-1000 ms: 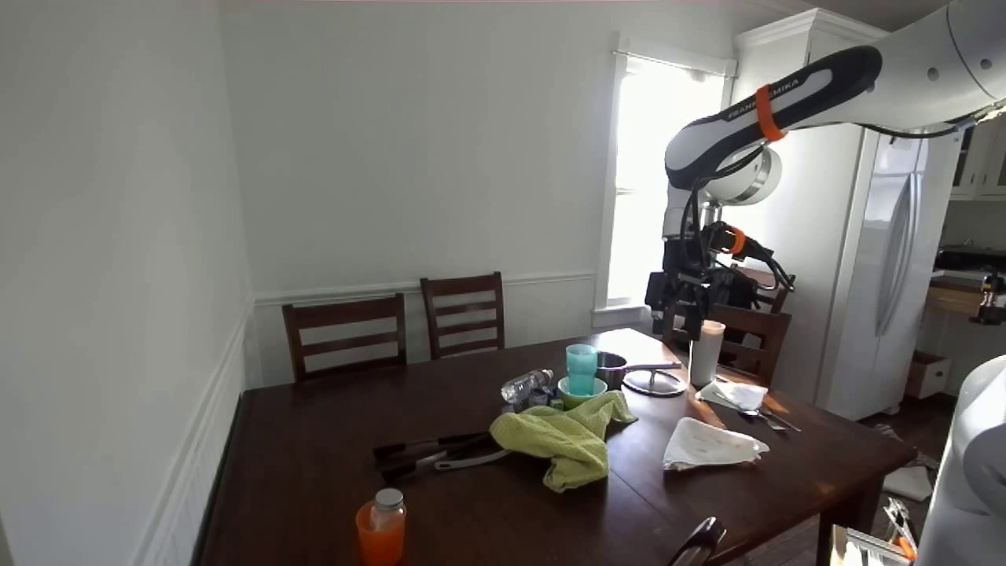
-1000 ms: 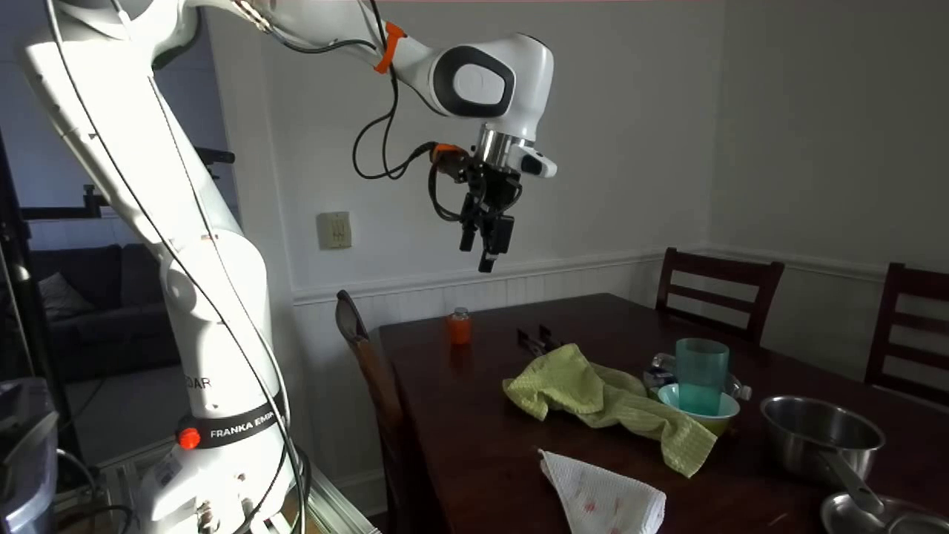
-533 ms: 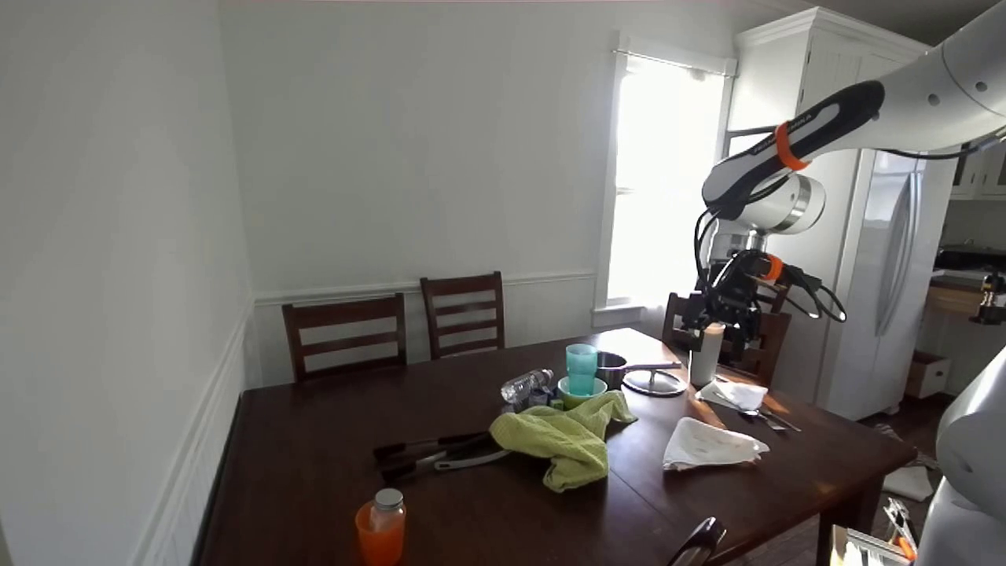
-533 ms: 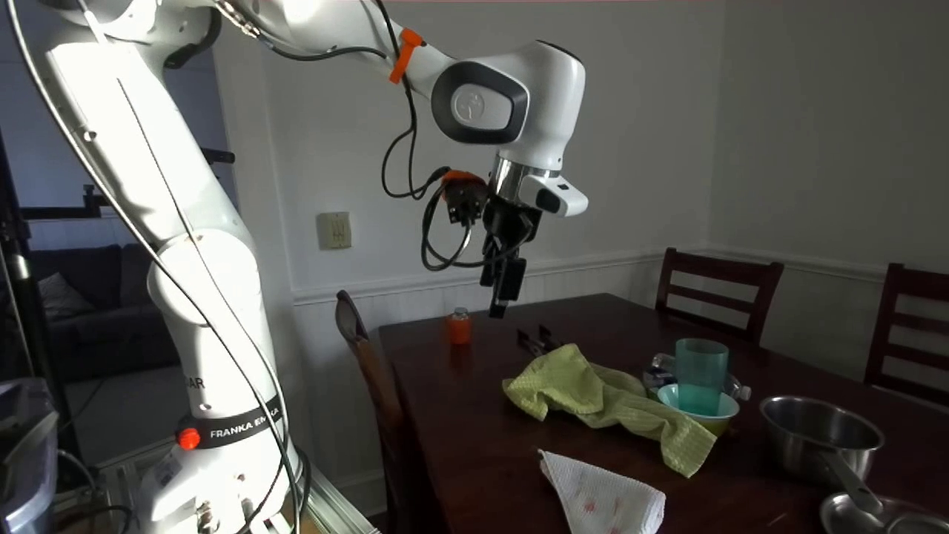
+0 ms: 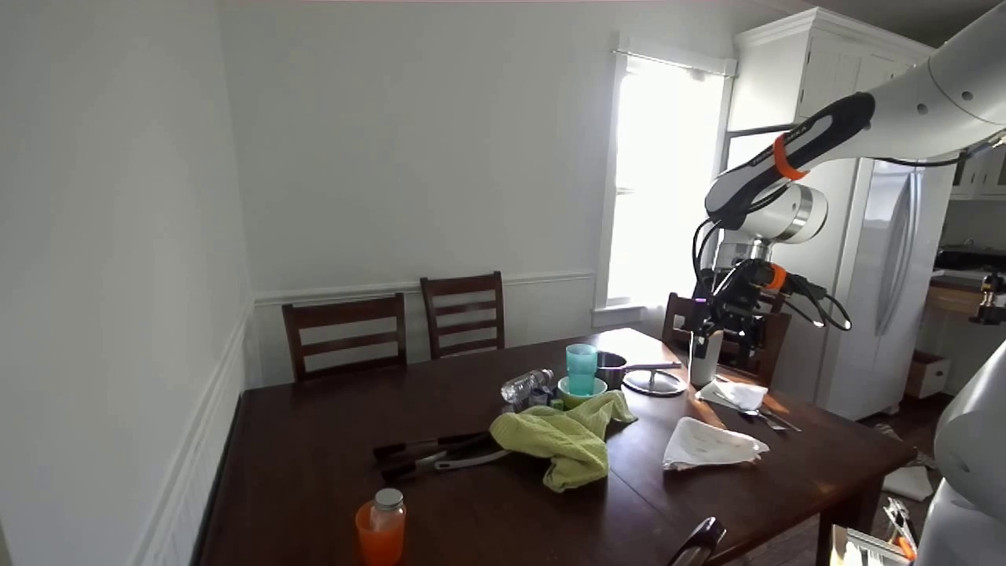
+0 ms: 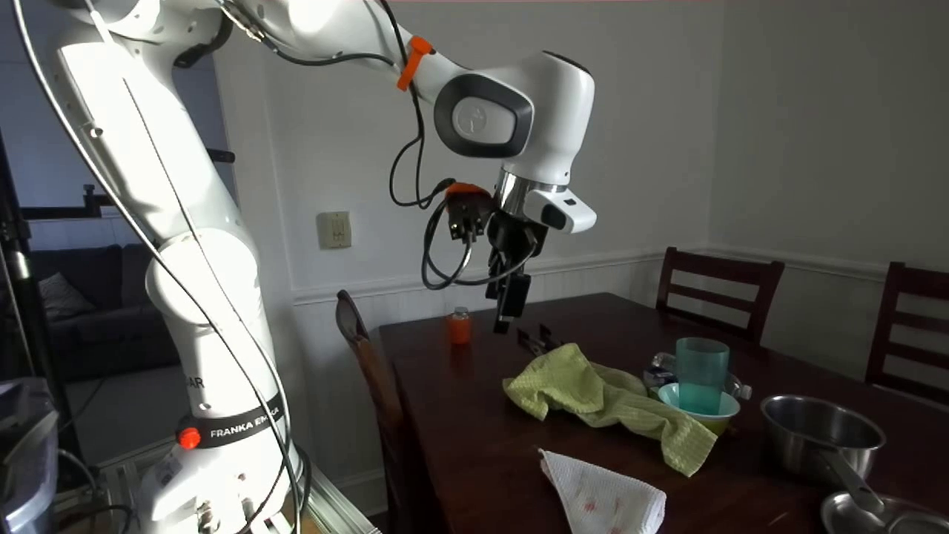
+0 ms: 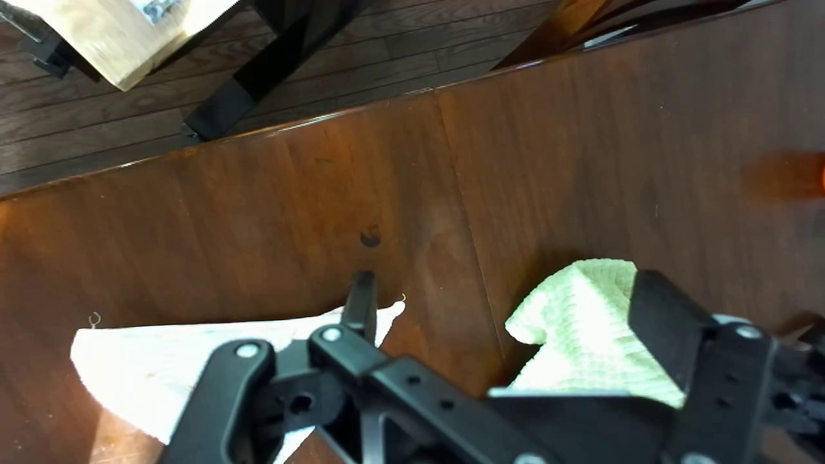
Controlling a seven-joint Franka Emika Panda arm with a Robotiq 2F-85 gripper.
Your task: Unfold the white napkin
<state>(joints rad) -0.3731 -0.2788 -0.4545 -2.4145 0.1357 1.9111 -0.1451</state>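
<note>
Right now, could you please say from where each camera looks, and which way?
An exterior view: outside the robot, facing table and window; arm shows.
An exterior view: outside the robot, facing table and switch plate; arm, base show.
Wrist view: on the arm, facing down at table; spread fingers show.
All share the napkin; both exterior views, the teal cup.

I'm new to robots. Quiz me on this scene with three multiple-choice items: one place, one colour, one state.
1. The teal cup stands in: A the saucepan; B the bowl; C the orange cup.
2. The crumpled cloth is: A yellow-green; B red; C black.
3. The gripper is: A shut on the napkin; B shut on the bowl; C open.

1 B: the bowl's rim surrounds its lower part.
2 A: both exterior views show that hue.
3 C: the wrist view shows its fingers apart.
</note>
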